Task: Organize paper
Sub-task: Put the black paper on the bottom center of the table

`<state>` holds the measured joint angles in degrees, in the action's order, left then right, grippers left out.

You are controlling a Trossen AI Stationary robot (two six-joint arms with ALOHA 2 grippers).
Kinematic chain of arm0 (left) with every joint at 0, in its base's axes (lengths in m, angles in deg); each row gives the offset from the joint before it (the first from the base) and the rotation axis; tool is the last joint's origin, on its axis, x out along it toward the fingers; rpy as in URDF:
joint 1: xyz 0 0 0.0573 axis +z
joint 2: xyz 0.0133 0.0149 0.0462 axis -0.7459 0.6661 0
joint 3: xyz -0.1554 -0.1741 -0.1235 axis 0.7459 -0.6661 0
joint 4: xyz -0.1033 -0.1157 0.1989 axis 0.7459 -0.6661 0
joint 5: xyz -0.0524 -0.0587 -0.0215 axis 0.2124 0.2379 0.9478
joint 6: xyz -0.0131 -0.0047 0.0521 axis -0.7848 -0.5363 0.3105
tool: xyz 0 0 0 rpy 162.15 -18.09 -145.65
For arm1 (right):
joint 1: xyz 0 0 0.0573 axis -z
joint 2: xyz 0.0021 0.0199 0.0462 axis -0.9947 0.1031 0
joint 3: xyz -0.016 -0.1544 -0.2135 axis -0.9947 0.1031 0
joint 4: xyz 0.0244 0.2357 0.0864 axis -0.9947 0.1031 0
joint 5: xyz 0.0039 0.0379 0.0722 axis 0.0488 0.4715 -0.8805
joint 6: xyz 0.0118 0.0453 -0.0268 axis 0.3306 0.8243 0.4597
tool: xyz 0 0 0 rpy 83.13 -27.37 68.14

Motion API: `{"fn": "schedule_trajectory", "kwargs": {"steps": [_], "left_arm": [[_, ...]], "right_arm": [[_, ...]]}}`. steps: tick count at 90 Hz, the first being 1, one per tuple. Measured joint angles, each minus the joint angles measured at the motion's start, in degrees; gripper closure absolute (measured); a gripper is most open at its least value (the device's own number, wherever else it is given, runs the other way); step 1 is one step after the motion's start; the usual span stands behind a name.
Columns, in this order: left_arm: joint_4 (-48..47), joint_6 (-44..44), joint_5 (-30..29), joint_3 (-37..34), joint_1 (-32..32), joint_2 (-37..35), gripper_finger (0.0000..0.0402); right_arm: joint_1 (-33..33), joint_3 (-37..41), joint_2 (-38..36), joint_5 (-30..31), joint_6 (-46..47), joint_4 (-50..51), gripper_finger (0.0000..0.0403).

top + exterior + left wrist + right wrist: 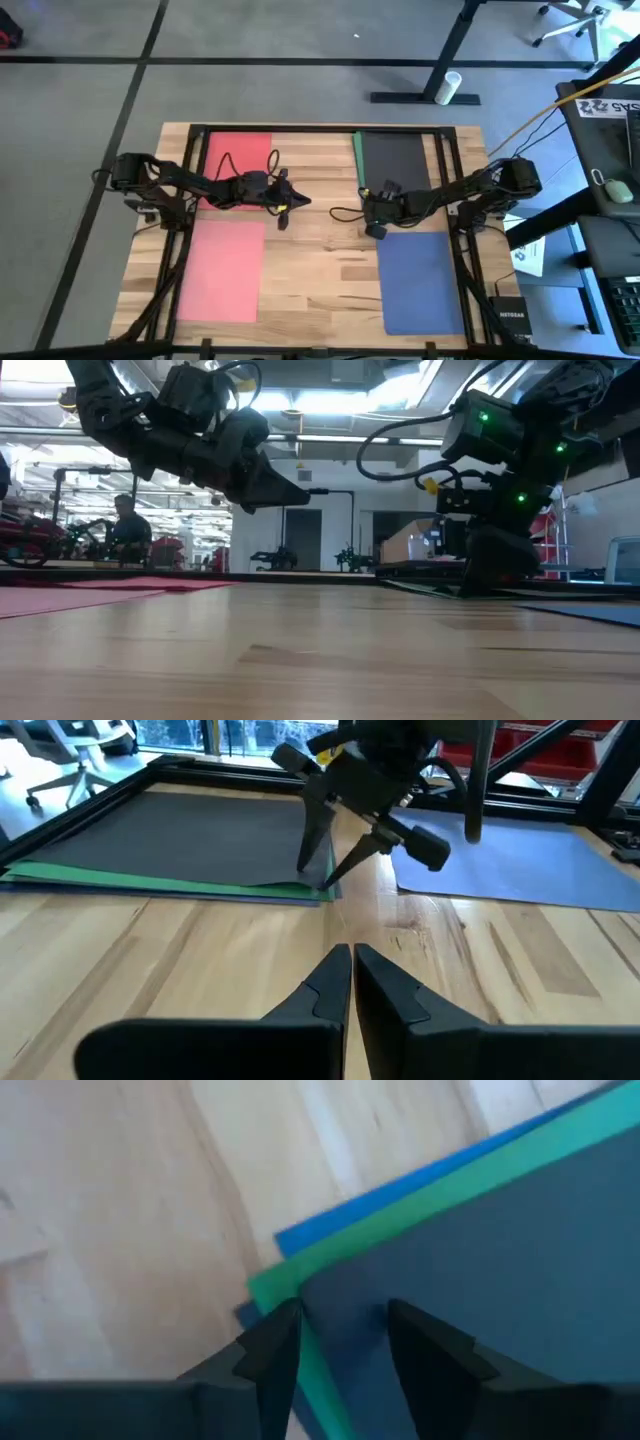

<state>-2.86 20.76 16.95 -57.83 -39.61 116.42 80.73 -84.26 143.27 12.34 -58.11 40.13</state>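
Four lots of paper lie flat on the wooden table: a red sheet (237,160) far left, a pink sheet (222,270) near left, a blue sheet (420,280) near right, and a far-right stack of dark grey (190,835) over green (150,880) over a blue sheet (400,1180). My right gripper (345,1330) points down, open, at that stack's near-left corner (325,888). My left gripper (352,975) is shut and empty. It hovers level over bare wood between the red sheet and the stack, pointing toward the right arm. My right gripper comes from above with open fingers at the stack's near-left corner. One fingertip (285,1330) stands at the grey sheet's edge over the green strip. The other fingertip (415,1335) is over the grey sheet. I cannot tell whether they touch the paper.
A white printed sheet (530,255) and a black box (512,318) lie at the table's right edge. Bare wood runs down the table's middle (320,280). Dark frame rails (170,250) run along the left and right sides. A person (125,525) sits far behind the table.
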Motion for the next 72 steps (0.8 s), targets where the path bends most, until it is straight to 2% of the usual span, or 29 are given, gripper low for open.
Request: {"fn": "schedule_trajectory", "kwargs": {"steps": [30, 52, 72], "left_arm": [[-0.58, -0.01, 0.01, 0.00, 0.00, 0.00, 0.0402], [-0.53, -0.02, 0.01, 0.00, -0.02, 0.00, 0.0402], [-0.50, 0.00, 0.01, 0.00, -0.02, 0.00, 0.0402]], "right_arm": [[-0.04, -0.96, 0.96, 1.40, 0.26, 0.63, 0.0272], [-0.15, -4.73, 0.96, 1.38, 0.02, 4.38, 0.0330], [-2.91, -8.21, 0.96, 1.55, -1.24, 7.04, 0.0394]]}}
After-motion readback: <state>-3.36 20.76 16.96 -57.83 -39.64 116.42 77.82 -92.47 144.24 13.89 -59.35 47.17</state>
